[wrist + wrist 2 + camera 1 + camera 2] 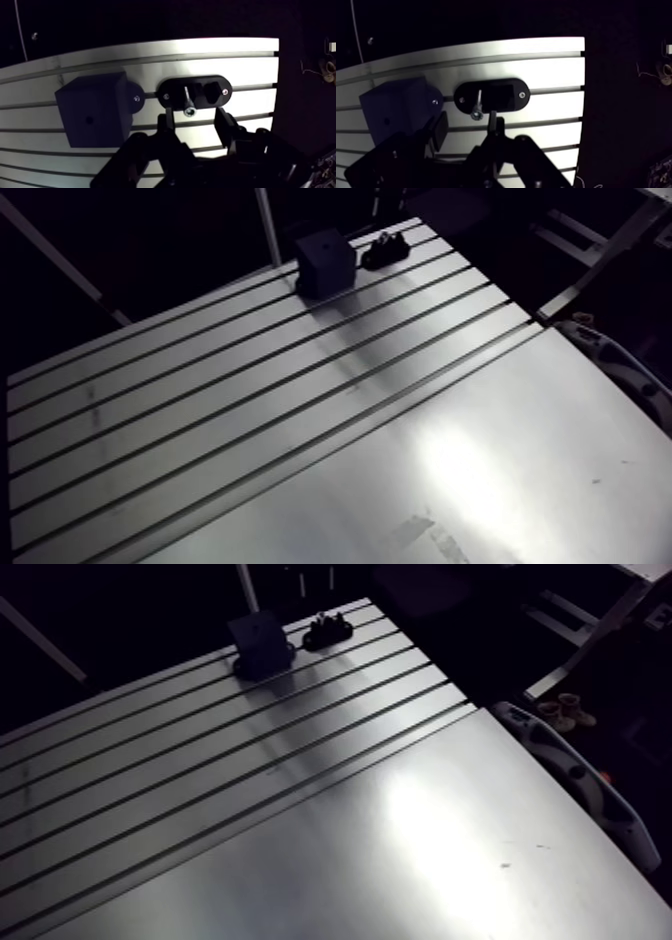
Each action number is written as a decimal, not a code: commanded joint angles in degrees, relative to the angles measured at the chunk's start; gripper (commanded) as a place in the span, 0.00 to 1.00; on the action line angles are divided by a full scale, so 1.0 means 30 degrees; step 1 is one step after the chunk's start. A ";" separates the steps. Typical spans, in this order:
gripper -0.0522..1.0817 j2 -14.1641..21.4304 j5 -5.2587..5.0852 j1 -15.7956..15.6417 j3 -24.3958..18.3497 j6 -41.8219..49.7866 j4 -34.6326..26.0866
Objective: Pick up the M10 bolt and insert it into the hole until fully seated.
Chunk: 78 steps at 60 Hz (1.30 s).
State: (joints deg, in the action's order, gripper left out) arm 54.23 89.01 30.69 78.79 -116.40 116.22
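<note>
Gripper hangs wide open and empty over the bolt in its black holder, dark block beside

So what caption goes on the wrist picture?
Open tool poised at a bolt in its black holder, beside a dark block.

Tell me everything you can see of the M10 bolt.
The M10 bolt is a small silvery metal piece, a slim shank ending in a wider head. It stands upright in the black oval holder, which alone seems to touch it. Its head pokes up above the holder toward the pincer. The pincer's fingers stand apart on either side of the head and do not grip it. The thread is too small to make out.
</note>
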 commanded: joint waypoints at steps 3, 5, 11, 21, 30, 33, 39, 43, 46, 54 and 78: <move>0.48 -0.0254 0.0269 -0.0002 -0.0083 -0.0409 -0.0136; 0.48 -0.0279 0.0406 -0.0027 -0.0087 -0.0488 -0.0140; 0.48 -0.0337 0.0600 -0.0031 -0.0142 -0.0502 -0.0141; 0.48 -0.0430 0.0610 -0.0031 -0.0093 -0.0606 -0.0170; 0.48 -0.0430 0.0636 -0.0056 -0.0060 -0.0736 -0.0195; 0.48 -0.0430 0.0636 -0.0060 -0.0059 -0.0736 -0.0199; 0.48 -0.0430 0.0636 -0.0060 -0.0088 -0.0766 -0.0228; 0.48 -0.0459 0.0611 -0.0060 -0.0060 -0.0766 -0.0229; 0.48 -0.0459 0.0606 -0.0089 -0.0063 -0.0766 -0.0229; 0.48 -0.0649 0.0606 -0.0114 -0.0113 -0.0766 -0.0229; 0.52 -0.0840 0.0606 -0.0177 -0.0122 -0.0766 -0.0199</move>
State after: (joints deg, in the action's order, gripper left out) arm 51.99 90.83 30.22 78.42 -118.72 115.57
